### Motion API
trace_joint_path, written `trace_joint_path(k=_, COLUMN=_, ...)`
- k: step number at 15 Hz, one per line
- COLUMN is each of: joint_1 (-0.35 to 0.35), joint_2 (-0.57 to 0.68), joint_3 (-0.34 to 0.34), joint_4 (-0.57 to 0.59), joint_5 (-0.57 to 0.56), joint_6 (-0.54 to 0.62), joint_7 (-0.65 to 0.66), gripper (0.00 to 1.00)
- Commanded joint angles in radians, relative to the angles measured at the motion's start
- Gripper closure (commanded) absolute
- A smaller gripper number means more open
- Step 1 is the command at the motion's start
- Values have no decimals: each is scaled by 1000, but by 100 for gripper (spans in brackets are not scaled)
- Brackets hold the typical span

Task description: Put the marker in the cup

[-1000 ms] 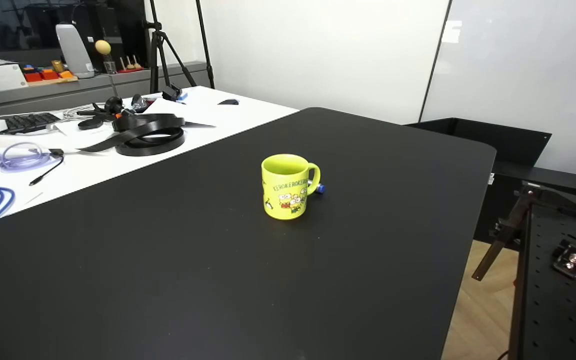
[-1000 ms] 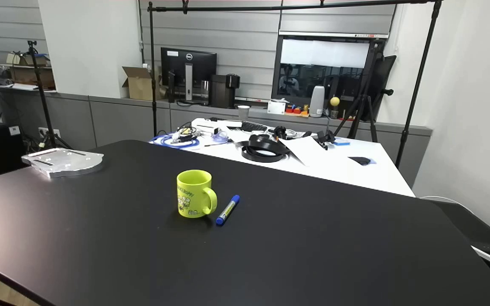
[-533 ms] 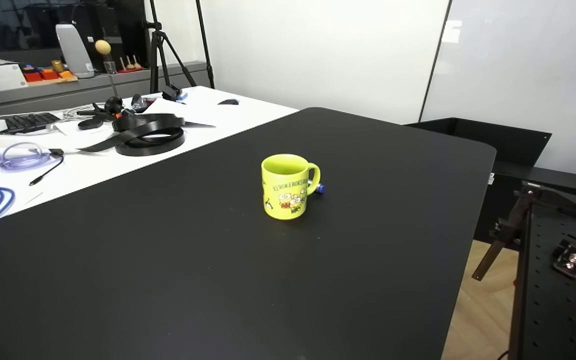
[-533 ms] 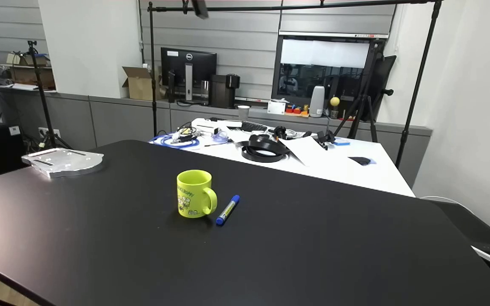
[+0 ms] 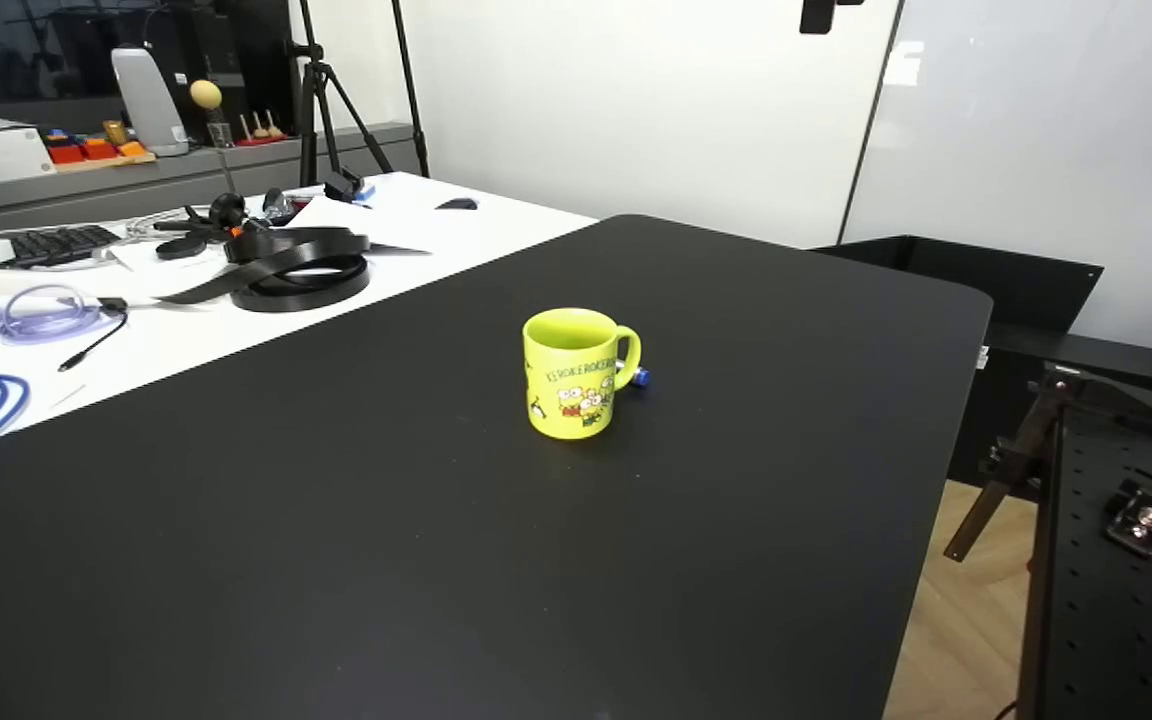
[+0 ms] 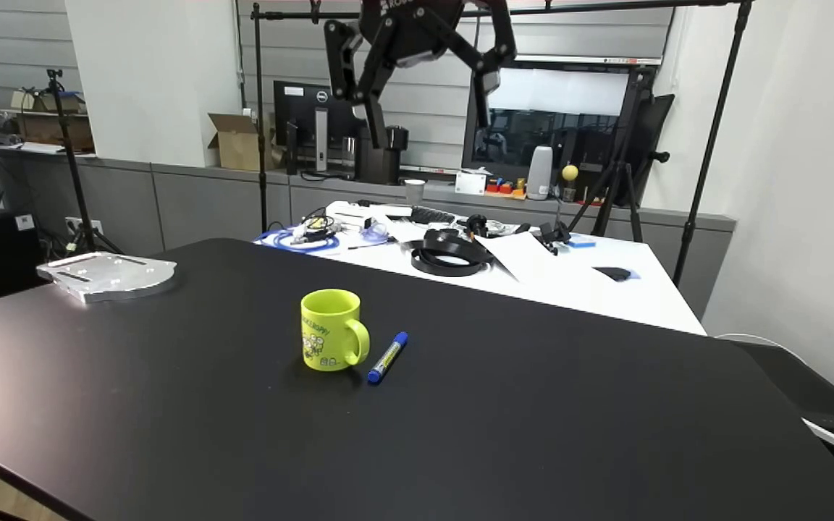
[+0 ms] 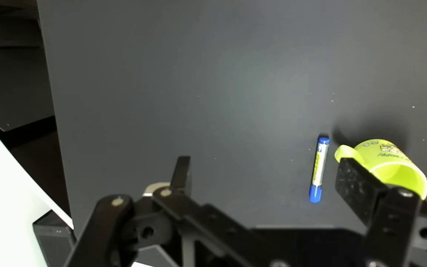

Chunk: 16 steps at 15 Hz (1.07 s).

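Note:
The yellow-green cup stands upright on the black table in both exterior views (image 5: 568, 390) (image 6: 326, 336), its handle toward the marker. The blue marker (image 6: 388, 357) lies flat beside the handle, apart from it. In an exterior view it is mostly hidden behind the cup, with only a blue end (image 5: 640, 377) showing. My gripper (image 6: 430, 129) is open and empty, high above the table. In the wrist view the marker (image 7: 319, 167) shows between the spread fingers (image 7: 265, 165), nearer the right finger. The cup (image 7: 382, 154) is partly hidden behind that finger.
A silver metal plate (image 6: 109, 275) lies at the black table's (image 6: 533, 434) far left edge. A white table (image 6: 569, 289) with cables and a black coiled strap (image 6: 449, 253) adjoins it. A black frame (image 6: 265, 130) stands behind.
My gripper has come down into view from above: first only a tip at the top edge, now both open fingers. The cup and marker have not moved.

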Motion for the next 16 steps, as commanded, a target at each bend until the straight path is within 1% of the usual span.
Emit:
trace_joint_path(k=1, joint_1=-4, joint_2=16, joint_3=7, joint_4=12, joint_5=5, joint_6=-2, joint_7=-2, gripper=0)
trace_joint_path(k=3, joint_1=-3, joint_2=24, joint_3=7, joint_4=21, joint_5=5, joint_6=-3, joint_7=-1, gripper=0)
trace_joint_path(k=4, joint_1=-7, joint_2=24, joint_3=12, joint_4=18, joint_5=0, joint_6=7, joint_7=22, gripper=0)
trace_joint_path(k=5, joint_1=-7, joint_2=49, joint_3=13, joint_4=22, joint_5=5, joint_6=46, joint_7=49, gripper=0)
trace_joint_path(k=6, joint_1=-8, joint_2=86, joint_3=12, joint_4=33, joint_5=29, joint_6=95, joint_7=99, gripper=0)
trace_joint_path(k=7, joint_1=-6, joint_2=124, joint_3=10, joint_4=48, joint_5=52, joint_6=137, joint_7=120, gripper=0)
trace_joint_path(k=11, joint_1=-2, joint_2=354, joint_3=5, joint_4=150, joint_5=192, joint_6=324, joint_7=203, gripper=0)
trace_joint_path(k=14, joint_1=10, joint_2=535, joint_3=15, joint_4=258, joint_5=299, joint_6=378, joint_7=203, gripper=0)
trace_joint_path(k=16, joint_1=15, joint_2=635, joint_3=30, joint_4=337, joint_5=345, joint_6=362, joint_7=190, gripper=0)
